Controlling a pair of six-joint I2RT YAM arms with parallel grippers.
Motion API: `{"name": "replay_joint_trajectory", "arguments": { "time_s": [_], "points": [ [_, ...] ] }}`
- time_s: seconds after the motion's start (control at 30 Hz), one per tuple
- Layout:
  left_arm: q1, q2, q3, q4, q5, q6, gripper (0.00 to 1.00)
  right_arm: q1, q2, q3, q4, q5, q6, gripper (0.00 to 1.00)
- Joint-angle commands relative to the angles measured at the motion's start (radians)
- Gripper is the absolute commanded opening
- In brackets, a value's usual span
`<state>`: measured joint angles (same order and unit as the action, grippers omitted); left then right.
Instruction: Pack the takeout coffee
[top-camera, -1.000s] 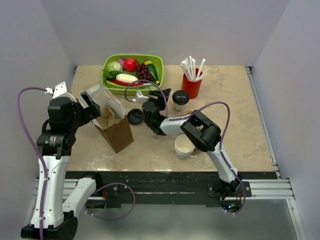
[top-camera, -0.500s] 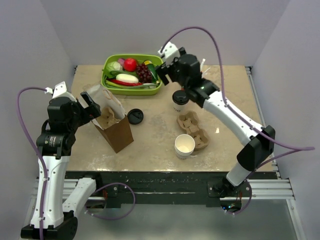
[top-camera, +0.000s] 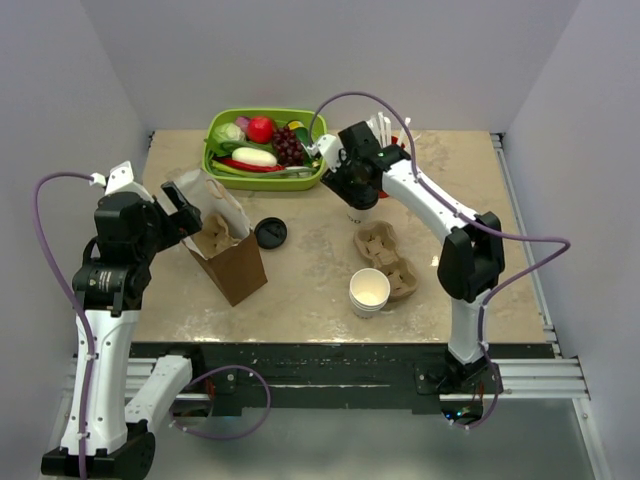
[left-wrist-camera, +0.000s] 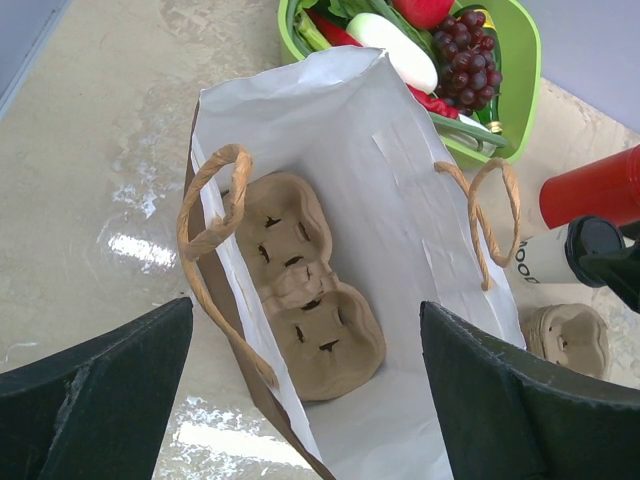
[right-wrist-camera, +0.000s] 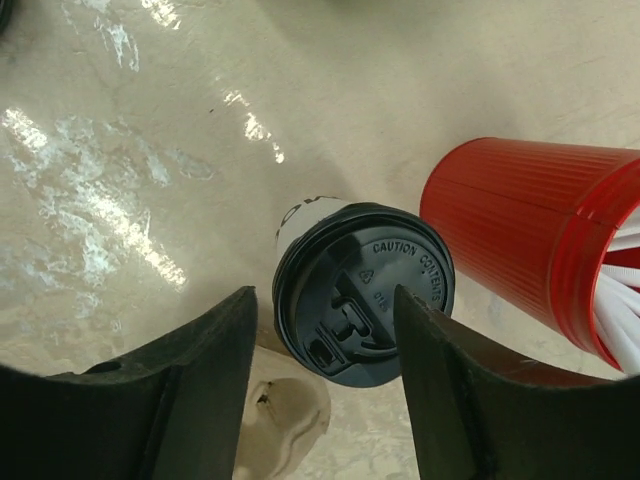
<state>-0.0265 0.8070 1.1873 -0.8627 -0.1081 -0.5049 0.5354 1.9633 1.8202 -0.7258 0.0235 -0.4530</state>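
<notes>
The takeout coffee (right-wrist-camera: 362, 292), a white cup with a black lid, stands on the table beside a red cup of straws (right-wrist-camera: 530, 220). My right gripper (right-wrist-camera: 322, 300) is open just above it, one finger on each side of the lid, not touching. In the top view the right gripper (top-camera: 355, 190) covers most of the coffee (top-camera: 356, 213). A brown paper bag (top-camera: 228, 250) stands open with a cardboard carrier (left-wrist-camera: 300, 290) lying inside. My left gripper (left-wrist-camera: 305, 310) is open, its fingers spread above the bag mouth. The coffee (left-wrist-camera: 550, 262) also shows in the left wrist view.
A second cardboard carrier (top-camera: 386, 260) lies on the table in front of the coffee. A stack of lidless white cups (top-camera: 368, 292) stands near it. A loose black lid (top-camera: 270, 232) lies beside the bag. A green tray (top-camera: 312, 122) of produce sits at the back.
My right arm swung from low over the table's middle to the back, then moved across to the coffee. The table carrier came into view. The left arm and bag have not moved.
</notes>
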Motion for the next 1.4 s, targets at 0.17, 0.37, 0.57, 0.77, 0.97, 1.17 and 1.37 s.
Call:
{"name": "replay_joint_trajectory", "arguments": {
  "time_s": [0.17,0.37,0.57,0.77,0.97,1.17,1.37],
  "points": [
    [0.004,0.0,0.044,0.004,0.01,0.006,1.0,-0.022,0.032,0.126,-0.093,-0.01,0.039,0.43],
    [0.004,-0.005,0.037,0.005,0.008,0.008,1.0,-0.022,0.023,0.111,-0.13,-0.007,0.05,0.36],
    [0.004,0.001,0.035,0.013,0.008,0.017,1.0,-0.022,0.028,0.11,-0.155,-0.016,0.056,0.33],
    [0.004,0.004,0.032,0.022,0.015,0.032,1.0,-0.02,0.037,0.113,-0.175,-0.014,0.082,0.32],
    [0.004,0.008,0.026,0.03,0.019,0.037,1.0,-0.022,0.029,0.096,-0.185,-0.042,0.082,0.32],
    [0.004,0.004,0.015,0.034,0.016,0.046,1.0,-0.022,0.042,0.096,-0.187,-0.03,0.082,0.32],
    [0.004,0.003,0.018,0.025,0.004,0.046,1.0,-0.022,0.057,0.097,-0.19,-0.031,0.082,0.32]
  ]
}}
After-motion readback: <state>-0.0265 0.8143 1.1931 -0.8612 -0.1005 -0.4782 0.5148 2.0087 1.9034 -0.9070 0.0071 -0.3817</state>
